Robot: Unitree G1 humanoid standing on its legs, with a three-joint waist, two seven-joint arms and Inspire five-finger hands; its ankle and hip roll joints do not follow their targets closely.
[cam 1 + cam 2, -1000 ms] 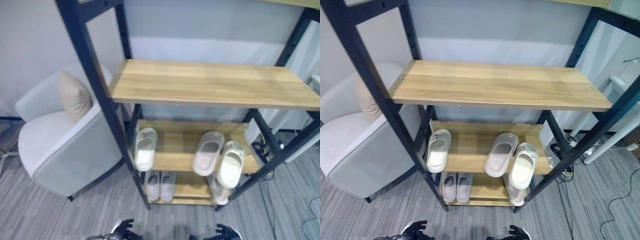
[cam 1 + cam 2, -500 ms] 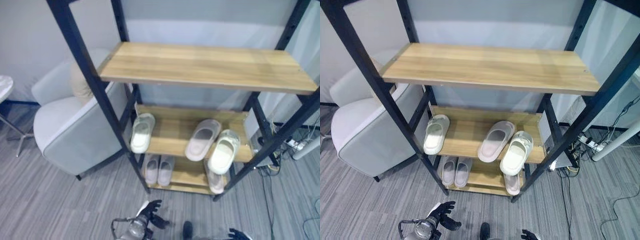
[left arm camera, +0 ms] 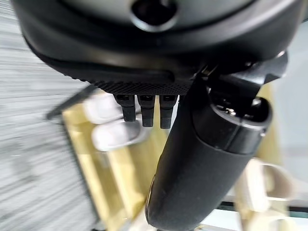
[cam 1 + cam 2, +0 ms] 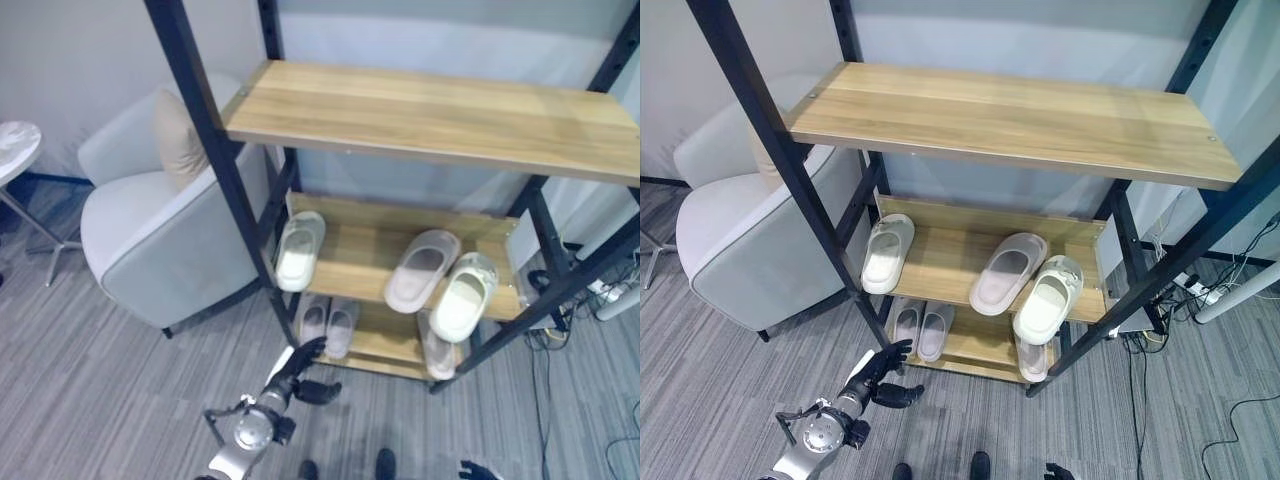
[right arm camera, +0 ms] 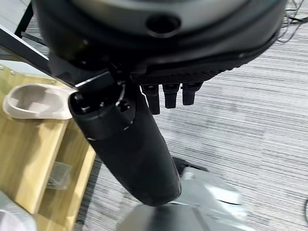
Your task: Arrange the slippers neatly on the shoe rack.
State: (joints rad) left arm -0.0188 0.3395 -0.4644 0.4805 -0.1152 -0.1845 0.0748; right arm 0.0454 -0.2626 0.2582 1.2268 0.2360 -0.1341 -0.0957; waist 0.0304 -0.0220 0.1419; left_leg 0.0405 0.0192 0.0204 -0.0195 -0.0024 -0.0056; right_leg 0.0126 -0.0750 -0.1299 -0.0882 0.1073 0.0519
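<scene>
While the shoe rack (image 4: 1010, 120) takes up the middle and right of the frame, a grey armchair (image 4: 750, 250) stands at its left on the striped floor (image 4: 700, 400). On the middle shelf (image 4: 940, 270) lie a white slipper (image 4: 887, 254) at left, a grey slipper (image 4: 1008, 273) and another white slipper (image 4: 1048, 300) overhanging the front edge. A small pair of slippers (image 4: 921, 329) sits on the bottom shelf. The left hand (image 4: 880, 372), lower centre, reaches toward that pair with fingers spread, holding nothing. The right hand (image 5: 144, 144) has straight fingers, empty.
</scene>
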